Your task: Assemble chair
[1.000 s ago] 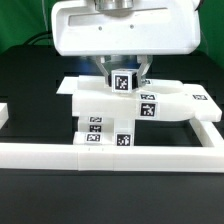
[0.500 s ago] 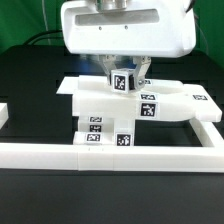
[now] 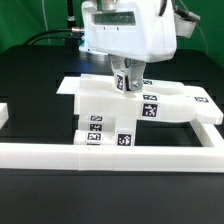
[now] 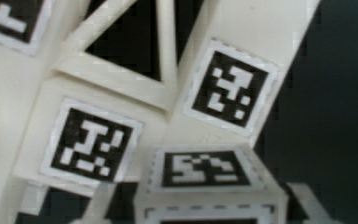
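Observation:
The chair's white tagged parts lie joined against the rail: a flat panel, a long piece reaching toward the exterior view's right, and a blocky part in front. My gripper hangs straight down over the assembly's front part, shut on a small white tagged block that stands upright on the assembly. In the wrist view that block sits between my fingers, with tagged chair pieces beyond it. Whether the block's foot is seated is hidden.
A long white border rail runs across the front and turns back at the exterior view's right. A small white piece shows at the left edge. The table is black.
My hand has turned about its upright axis. The held block has stayed at the same spot on the assembly.

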